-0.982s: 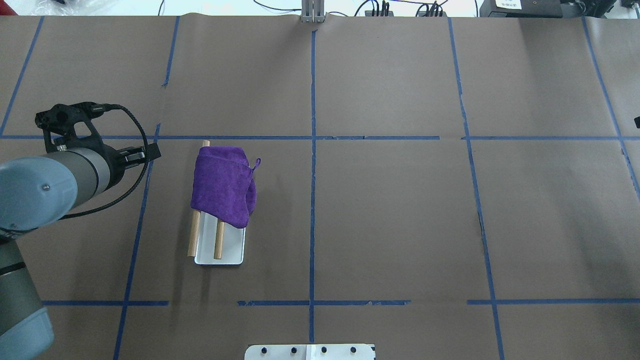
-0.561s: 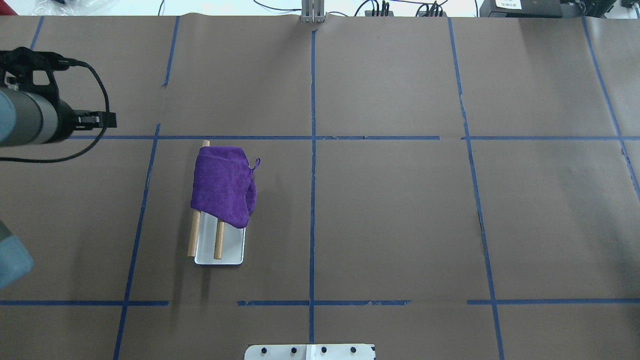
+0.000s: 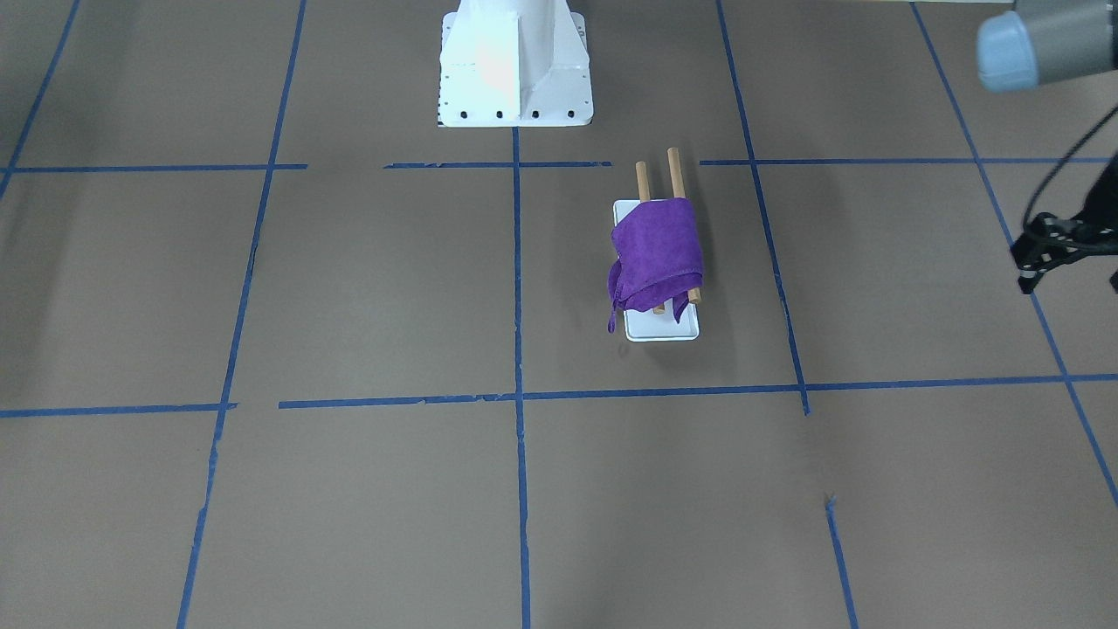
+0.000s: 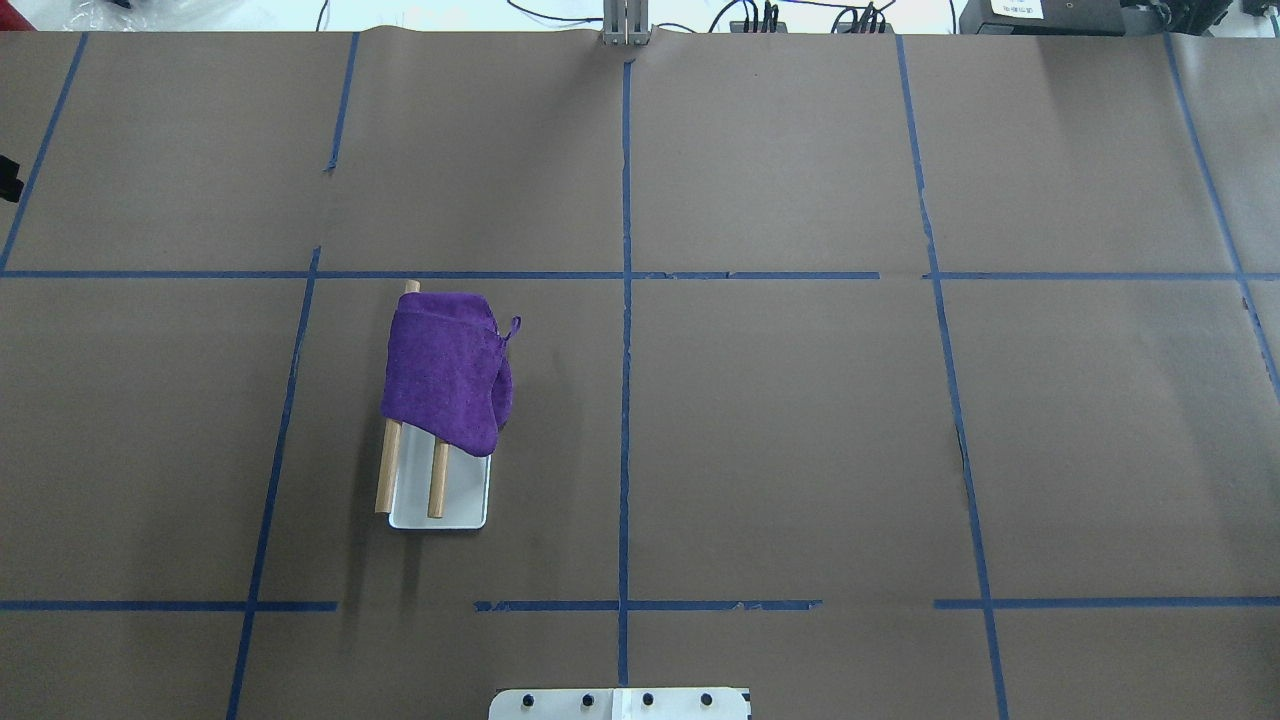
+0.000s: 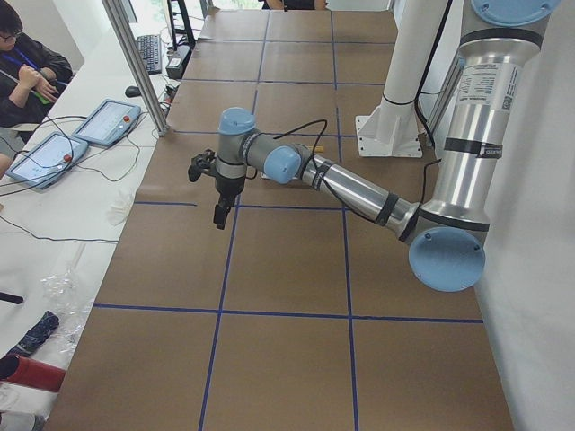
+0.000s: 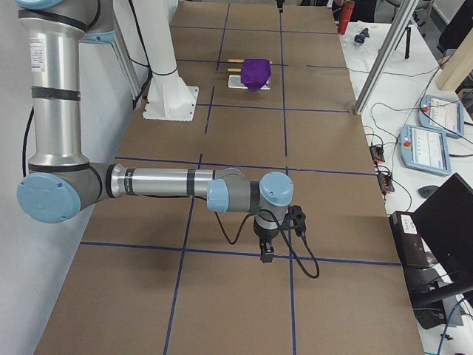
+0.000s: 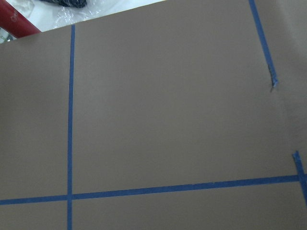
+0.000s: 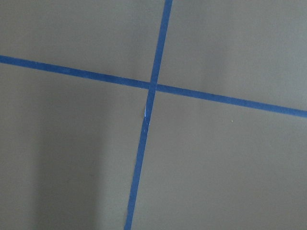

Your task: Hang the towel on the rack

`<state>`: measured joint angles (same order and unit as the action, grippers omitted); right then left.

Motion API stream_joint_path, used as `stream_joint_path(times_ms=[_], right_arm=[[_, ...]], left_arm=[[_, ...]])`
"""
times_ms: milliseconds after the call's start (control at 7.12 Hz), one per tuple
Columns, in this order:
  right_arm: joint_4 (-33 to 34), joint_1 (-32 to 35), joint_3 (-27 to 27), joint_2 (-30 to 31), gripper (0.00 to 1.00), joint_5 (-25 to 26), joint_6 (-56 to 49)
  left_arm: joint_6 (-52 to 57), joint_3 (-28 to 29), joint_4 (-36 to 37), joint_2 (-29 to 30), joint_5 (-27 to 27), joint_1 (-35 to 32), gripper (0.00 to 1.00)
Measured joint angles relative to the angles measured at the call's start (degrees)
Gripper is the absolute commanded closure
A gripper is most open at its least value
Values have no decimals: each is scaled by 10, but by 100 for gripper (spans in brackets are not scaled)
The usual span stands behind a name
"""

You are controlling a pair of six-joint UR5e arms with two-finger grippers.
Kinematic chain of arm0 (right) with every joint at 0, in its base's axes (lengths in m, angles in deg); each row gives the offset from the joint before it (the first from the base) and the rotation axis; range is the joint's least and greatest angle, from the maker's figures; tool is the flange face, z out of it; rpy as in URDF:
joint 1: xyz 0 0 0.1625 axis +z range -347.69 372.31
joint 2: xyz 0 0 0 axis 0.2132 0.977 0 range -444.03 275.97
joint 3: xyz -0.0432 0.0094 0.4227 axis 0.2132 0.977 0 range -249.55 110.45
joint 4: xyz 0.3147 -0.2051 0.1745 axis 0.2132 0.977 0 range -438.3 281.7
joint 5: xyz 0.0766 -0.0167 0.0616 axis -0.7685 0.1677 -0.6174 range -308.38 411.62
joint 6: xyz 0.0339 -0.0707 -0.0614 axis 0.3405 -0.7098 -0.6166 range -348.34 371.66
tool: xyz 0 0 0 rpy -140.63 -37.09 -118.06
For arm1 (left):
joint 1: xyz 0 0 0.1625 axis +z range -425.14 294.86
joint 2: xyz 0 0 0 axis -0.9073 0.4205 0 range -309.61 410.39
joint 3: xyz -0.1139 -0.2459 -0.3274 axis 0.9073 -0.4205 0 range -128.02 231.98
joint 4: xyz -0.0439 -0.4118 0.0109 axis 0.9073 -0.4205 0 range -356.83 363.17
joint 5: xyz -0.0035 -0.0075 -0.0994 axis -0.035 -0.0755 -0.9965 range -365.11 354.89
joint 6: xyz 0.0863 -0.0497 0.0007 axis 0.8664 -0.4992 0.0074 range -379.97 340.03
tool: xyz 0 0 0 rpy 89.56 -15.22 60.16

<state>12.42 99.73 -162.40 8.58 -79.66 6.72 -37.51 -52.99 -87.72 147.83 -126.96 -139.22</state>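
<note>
The purple towel [image 4: 445, 370] hangs draped over both brown dowel rods [image 4: 437, 482] of the rack, whose white base [image 4: 462, 500] stands left of the table's middle. It also shows in the front-facing view [image 3: 657, 253] and, far off, in the right side view [image 6: 256, 72]. My left gripper [image 3: 1029, 273] hangs over the table well away from the rack, on the robot's left, and holds nothing; I cannot tell if it is open or shut. It also shows in the left side view [image 5: 220, 217]. My right gripper [image 6: 266, 257] points down at the table's far right end; I cannot tell if it is open or shut.
The white robot pedestal [image 3: 514, 61] stands at the table's near middle edge. Blue tape lines [image 4: 625, 300] grid the brown table cover. A metal post [image 4: 625, 25] stands at the far edge. Operators' tablets [image 5: 108, 121] and cables lie on a white bench beyond.
My left arm has swung away from the rack, leftward and toward the table's far edge, almost out of the overhead view. The towel and rack have not moved.
</note>
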Motion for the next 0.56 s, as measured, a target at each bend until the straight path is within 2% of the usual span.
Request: stream_joint_path(times_ms=[281,561], right_arm=[[4,3,-19,5,0,-11,3],[9,11,-28,9,0,-67,16]], left_arm=[[117,26,52,-34,-58,-74,0],[204,71,71,-60,-69,-129,0]])
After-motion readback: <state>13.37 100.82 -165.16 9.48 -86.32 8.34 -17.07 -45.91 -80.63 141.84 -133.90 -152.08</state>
